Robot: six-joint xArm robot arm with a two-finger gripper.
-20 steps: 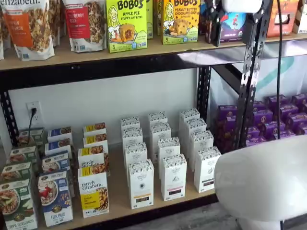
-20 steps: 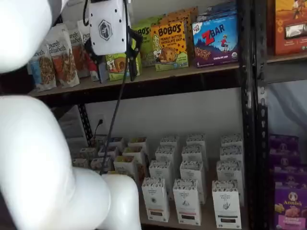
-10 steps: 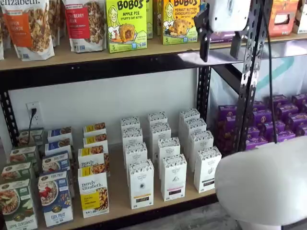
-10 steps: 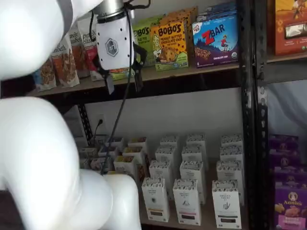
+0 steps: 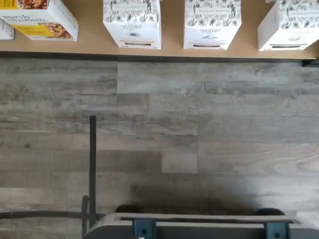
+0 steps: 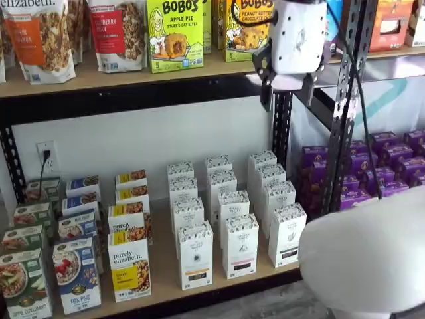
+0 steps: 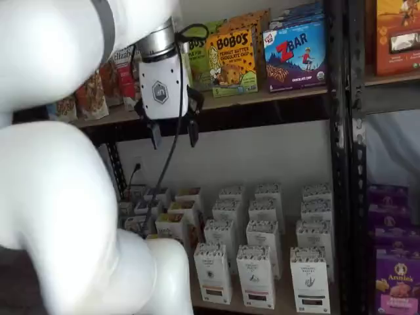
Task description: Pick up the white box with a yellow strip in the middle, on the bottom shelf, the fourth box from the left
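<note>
The white box point(image 6: 195, 256) with a tan-yellow strip stands at the front of the bottom shelf point(image 6: 163, 269), right of a purely elizabeth box point(image 6: 129, 269). It also shows in the other shelf view as the white box point(image 7: 213, 272) and in the wrist view as the white box point(image 5: 132, 22) at the edge of the bottom shelf point(image 5: 172, 35). My gripper point(image 7: 174, 134) hangs high above it, just under the upper board, with a plain gap between its two black fingers and nothing in them. The gripper point(image 6: 287, 93) sits above and to the right of the box.
A like white carton point(image 6: 240, 246) with a pinkish strip stands right beside the target. The upper board point(image 6: 99, 80) bears bags and Bobo's boxes. A black upright point(image 6: 282, 126) and purple boxes point(image 6: 392, 159) are at right. My white arm link point(image 6: 365, 252) fills the foreground.
The gripper has come down from the upper shelf's level to just below its board. It has stayed open and empty.
</note>
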